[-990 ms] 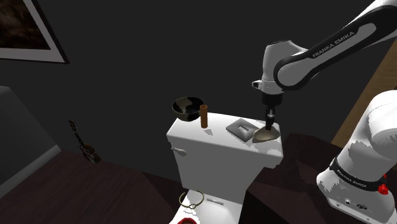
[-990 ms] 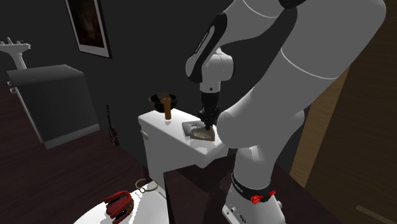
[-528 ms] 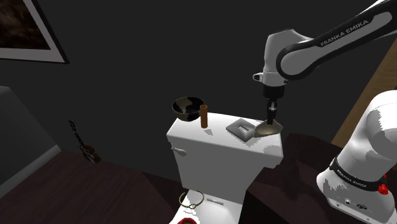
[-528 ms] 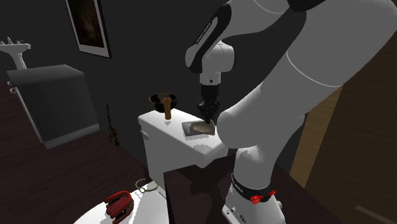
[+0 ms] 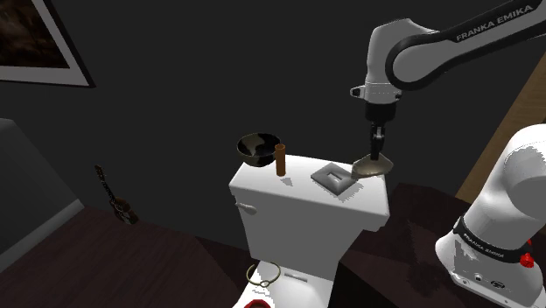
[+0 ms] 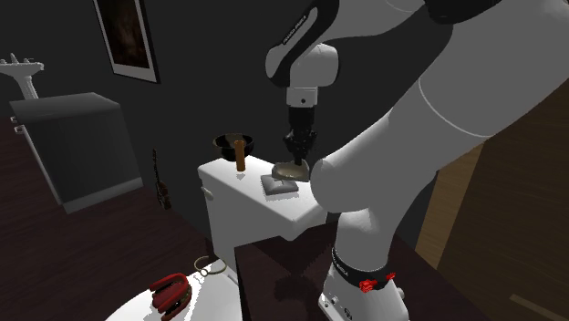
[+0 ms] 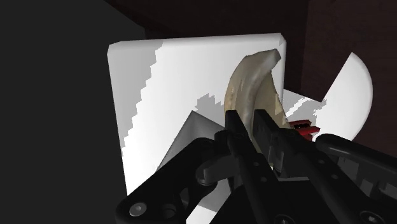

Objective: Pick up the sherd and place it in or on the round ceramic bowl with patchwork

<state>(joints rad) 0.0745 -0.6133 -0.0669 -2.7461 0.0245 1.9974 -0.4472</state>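
Shoulder view: gripper (image 5: 377, 146) pinches the sherd (image 5: 371, 165) just above the white toilet tank lid (image 5: 289, 191), at the view's right end, beside a grey square plate (image 5: 333, 177). The patchwork bowl (image 5: 259, 147) sits far left on the lid, with a brown cylinder (image 5: 281, 160) beside it. Dark walls, framed picture (image 5: 35, 39).
Second exterior view: sherd clear of the lid; grey cabinet (image 6: 77, 146) at left.
Wrist view: fingers (image 7: 234, 124) clasp the curved tan sherd.
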